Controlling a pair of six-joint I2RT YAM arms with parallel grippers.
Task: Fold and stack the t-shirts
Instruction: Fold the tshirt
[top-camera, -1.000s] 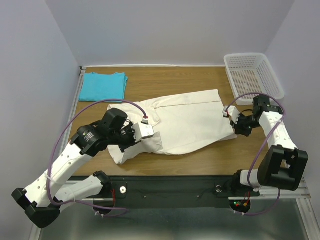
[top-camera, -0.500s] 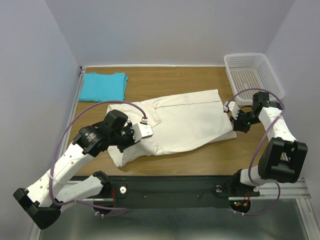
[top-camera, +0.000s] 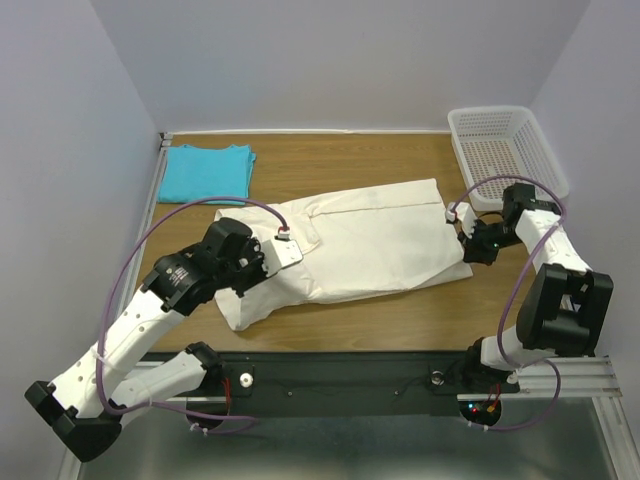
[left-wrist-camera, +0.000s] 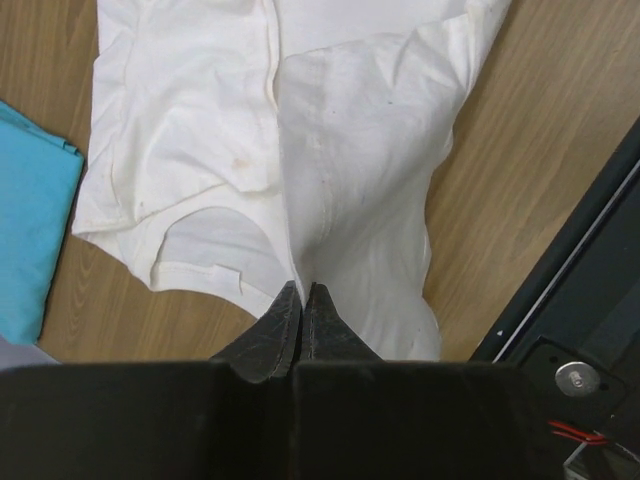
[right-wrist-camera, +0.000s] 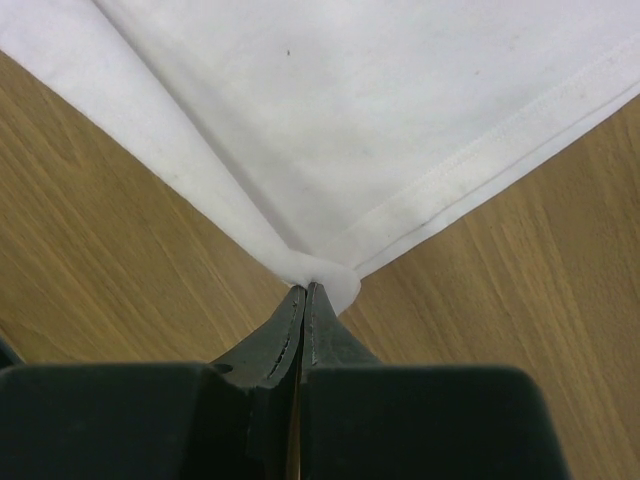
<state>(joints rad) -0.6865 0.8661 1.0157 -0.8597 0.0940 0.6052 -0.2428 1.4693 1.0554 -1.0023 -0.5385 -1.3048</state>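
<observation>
1. The blue shirt (top-camera: 207, 170) lies folded flat at the far left corner of the table (top-camera: 350, 160), close to the other shirt. I judge this 1 finished apart from stacking.
2. The cream shirt (top-camera: 370, 240) lies mid-table as a long band, collar end to the left and hem to the right. Its sides look turned in, with creases near the collar. I judge it about half folded.
3. The left gripper (left-wrist-camera: 302, 300) is clenched, jaws pressed together with no gap. A ridge of cream cloth runs straight into its tips near the collar end, so it seems to pinch the shirt there.
4. The right gripper (right-wrist-camera: 305, 295) is clenched too, grasping the hem corner. The cloth bunches into a small knot at its tips, and 2 edges fan away from it.
5. What is left, by my reading: fold the cream shirt across its length, then stack the 2 shirts.
</observation>
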